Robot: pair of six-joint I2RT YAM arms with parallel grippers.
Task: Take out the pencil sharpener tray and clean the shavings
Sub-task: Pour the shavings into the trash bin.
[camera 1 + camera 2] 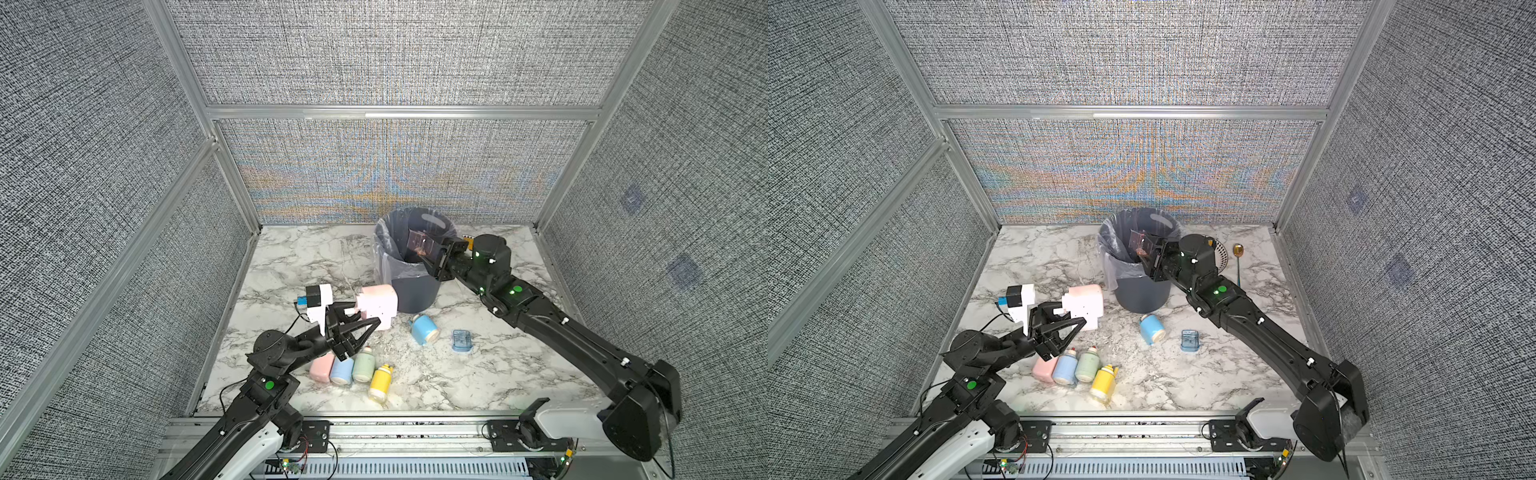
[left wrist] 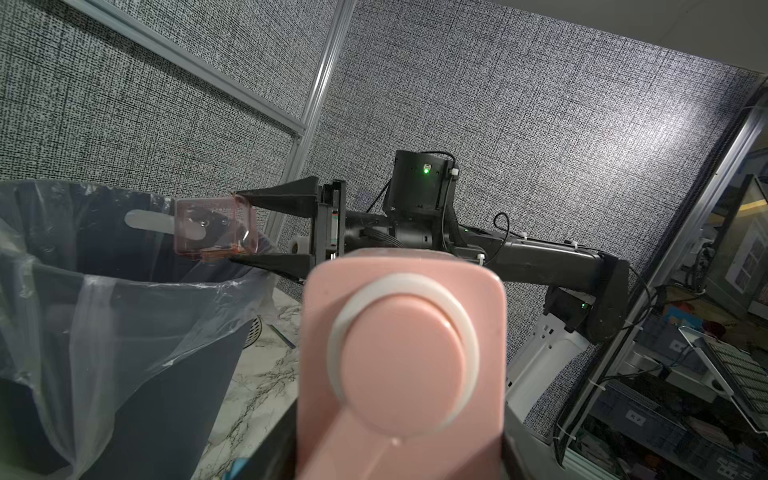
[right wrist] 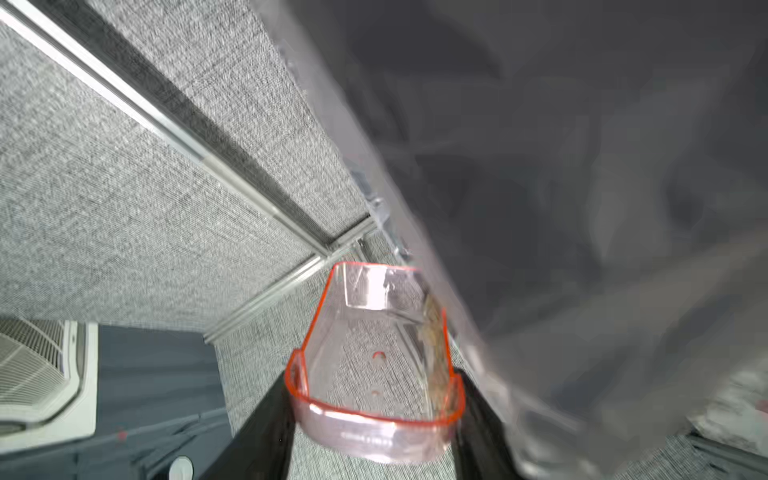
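We see a marble table [image 1: 498,365] from above. The right gripper [image 1: 428,249] is clamped on the clear, orange-rimmed tray [image 1: 417,243]. It holds the tray tipped on its side over the mouth of the grey bin [image 1: 415,295], at the rim's 3 o'clock. In the right wrist view, brownish shavings [image 3: 434,332] lie along one tray wall, beside the bin's plastic liner [image 3: 582,208]. The left gripper [image 1: 366,315] grips the pink sharpener [image 1: 380,301], which is held in the air at the bin's 7 o'clock, just beside it.
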